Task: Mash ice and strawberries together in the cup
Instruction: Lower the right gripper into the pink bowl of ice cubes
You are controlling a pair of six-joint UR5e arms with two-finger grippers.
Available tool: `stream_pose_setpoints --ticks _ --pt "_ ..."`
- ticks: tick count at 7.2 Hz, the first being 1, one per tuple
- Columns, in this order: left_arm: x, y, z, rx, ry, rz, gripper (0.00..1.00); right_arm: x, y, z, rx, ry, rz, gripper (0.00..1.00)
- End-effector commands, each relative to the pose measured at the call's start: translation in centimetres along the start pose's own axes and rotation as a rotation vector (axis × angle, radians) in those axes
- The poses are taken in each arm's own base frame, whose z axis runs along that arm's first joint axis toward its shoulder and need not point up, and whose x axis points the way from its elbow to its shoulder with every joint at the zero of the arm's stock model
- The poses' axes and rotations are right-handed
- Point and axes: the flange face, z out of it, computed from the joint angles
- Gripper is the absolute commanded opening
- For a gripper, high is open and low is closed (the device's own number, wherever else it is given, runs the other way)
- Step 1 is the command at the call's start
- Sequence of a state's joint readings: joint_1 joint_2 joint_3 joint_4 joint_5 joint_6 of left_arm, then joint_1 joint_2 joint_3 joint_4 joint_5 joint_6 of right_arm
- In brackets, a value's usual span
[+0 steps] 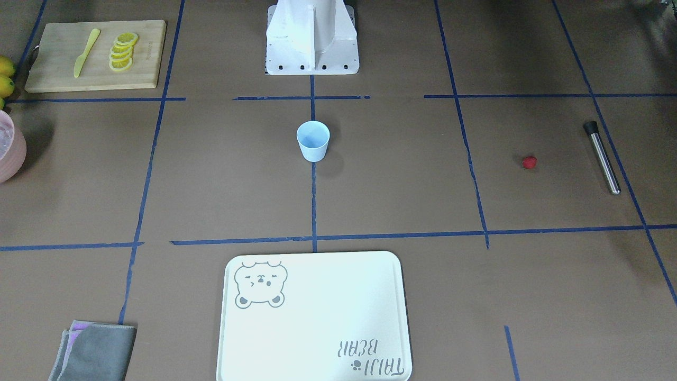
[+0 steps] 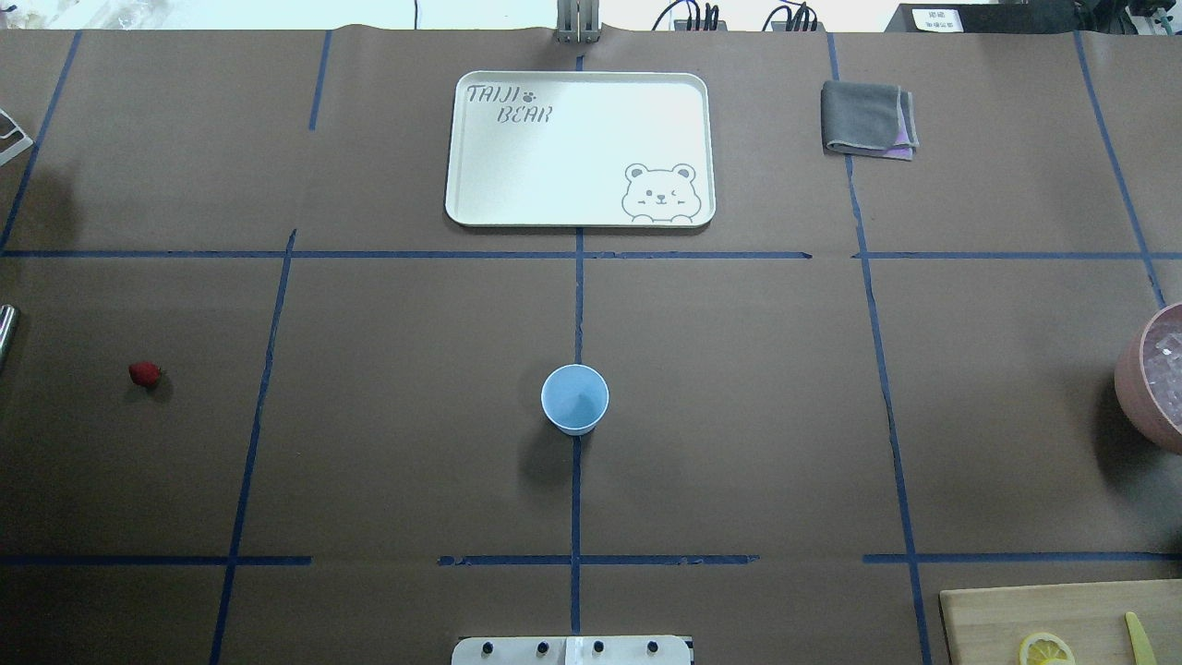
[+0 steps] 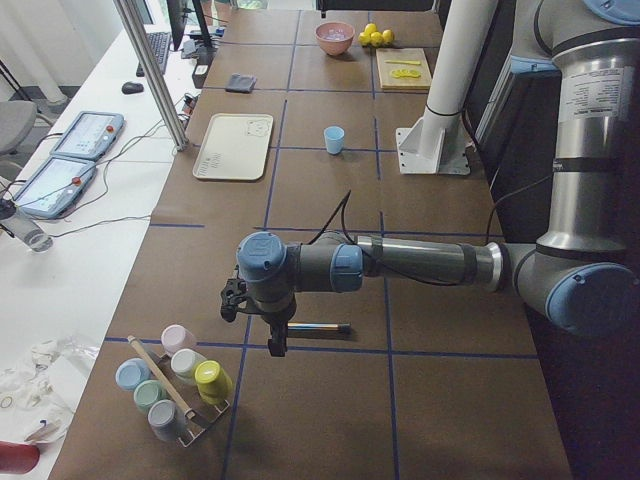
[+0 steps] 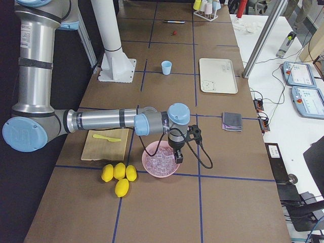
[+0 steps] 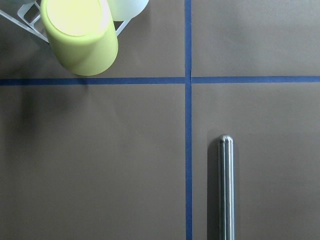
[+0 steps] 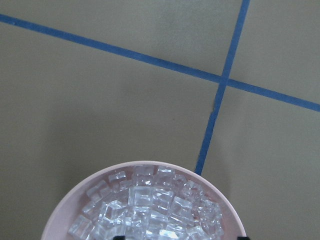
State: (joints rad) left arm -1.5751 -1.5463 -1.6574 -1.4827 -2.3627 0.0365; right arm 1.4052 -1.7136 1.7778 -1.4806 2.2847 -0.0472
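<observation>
The light-blue cup stands upright at the table's middle and looks empty; it also shows in the front view. The red strawberry lies alone on the table far to my left. The ice fills a pink bowl at the far right. My right gripper hangs just over this bowl; two dark fingertips show wide apart at the wrist view's bottom edge, with nothing between them. My left gripper hovers over a steel muddler rod; I cannot tell if it is open or shut.
A white bear tray lies across the table from the cup and a folded grey cloth beside it. A wooden board holds lemon slices and a yellow knife. Whole lemons lie near the bowl. A rack of coloured cups stands near the left gripper.
</observation>
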Motion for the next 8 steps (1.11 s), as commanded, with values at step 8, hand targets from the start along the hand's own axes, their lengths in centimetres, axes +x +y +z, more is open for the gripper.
stream_pose_setpoints --ticks 8 --pt "0.3 0.0 -0.2 0.003 0.001 -0.001 1.00 -0.8 0.8 5.5 -0.119 0.007 -0.091 0.68"
